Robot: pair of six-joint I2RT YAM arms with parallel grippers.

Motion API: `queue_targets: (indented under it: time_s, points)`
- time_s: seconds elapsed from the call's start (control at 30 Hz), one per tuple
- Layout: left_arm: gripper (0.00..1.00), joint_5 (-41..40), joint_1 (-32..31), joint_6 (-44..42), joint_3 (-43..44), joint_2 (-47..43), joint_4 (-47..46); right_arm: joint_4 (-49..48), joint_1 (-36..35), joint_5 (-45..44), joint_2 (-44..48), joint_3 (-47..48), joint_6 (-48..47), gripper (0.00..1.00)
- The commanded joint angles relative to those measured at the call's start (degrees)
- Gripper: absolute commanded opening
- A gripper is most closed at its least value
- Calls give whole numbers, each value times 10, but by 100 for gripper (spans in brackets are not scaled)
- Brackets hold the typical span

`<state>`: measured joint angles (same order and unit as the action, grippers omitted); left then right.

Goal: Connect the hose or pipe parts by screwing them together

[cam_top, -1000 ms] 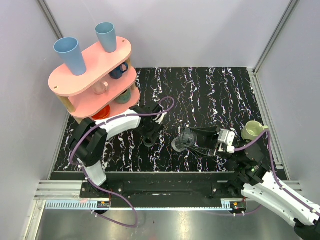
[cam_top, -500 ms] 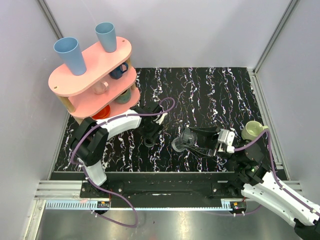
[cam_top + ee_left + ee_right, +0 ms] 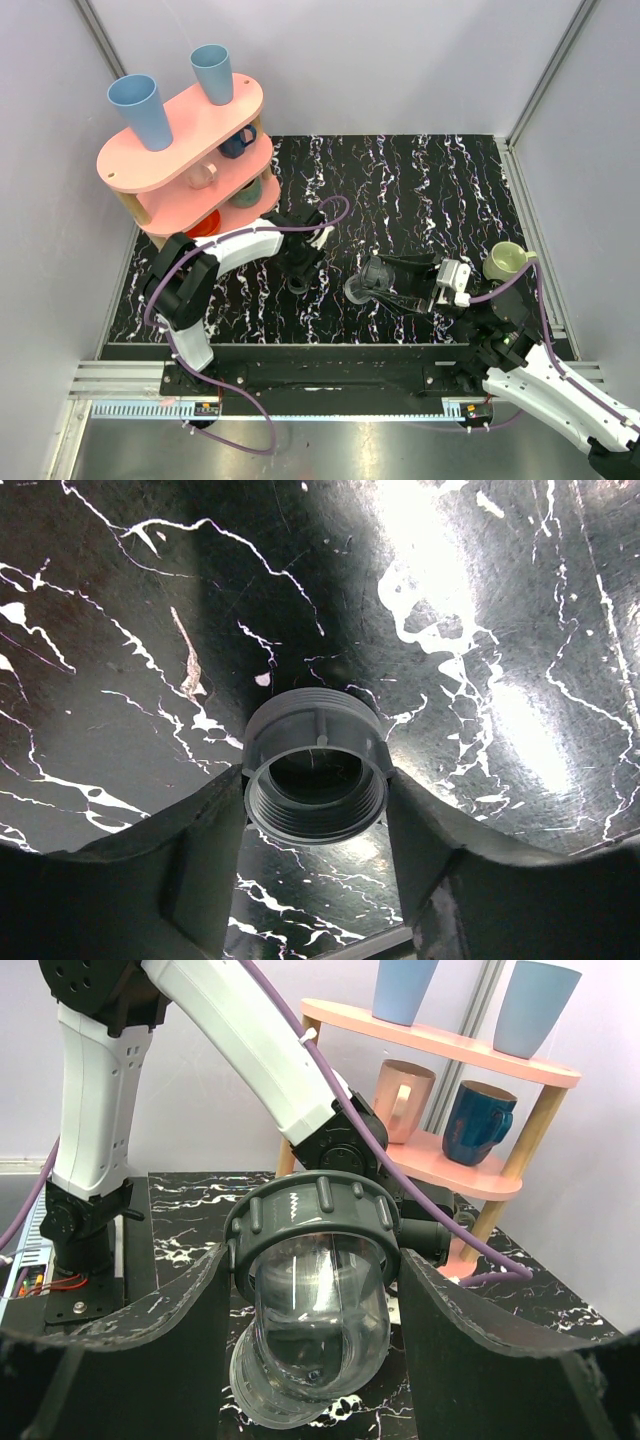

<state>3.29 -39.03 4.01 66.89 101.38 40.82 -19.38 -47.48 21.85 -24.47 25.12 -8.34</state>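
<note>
A short dark grey threaded coupling sits between my left gripper's fingers, which press on both of its sides just above the black marbled mat. From above, that left gripper points down at the coupling left of the middle. My right gripper is shut on a clear elbow pipe with a ribbed dark grey nut around its top. In the top view the right gripper holds the elbow out sideways, a short way right of the coupling.
A pink three-tier shelf at the back left carries two blue cups and several mugs. A pale green mug stands at the mat's right edge. Grey walls close in the mat on three sides.
My left gripper's jaws have narrowed onto the coupling. The right gripper and its elbow pipe have hardly moved.
</note>
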Motion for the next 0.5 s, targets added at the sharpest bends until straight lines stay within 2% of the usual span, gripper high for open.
queue_targets:
  time_s: [0.0,0.03,0.1,0.13,0.23,0.33,0.47]
  points:
    - [53,15,4,-6,-4,0,-4,-20,3,-8,6,5,-5,29]
    - [40,16,4,-5,-3,-1,-4,-20,3,-8,5,6,-5,29]
    - [27,27,4,2,-1,-9,-3,-22,3,-4,0,6,-5,29]
    - [17,36,6,6,1,-14,-4,-26,3,-1,-4,7,-4,29]
    - [0,78,18,26,5,-44,-4,-51,3,21,-41,9,4,29]
    - [0,127,36,66,-11,-112,-21,-89,3,47,-72,5,30,29]
    - [0,182,56,112,-38,-257,-40,-150,3,71,-85,-2,59,30]
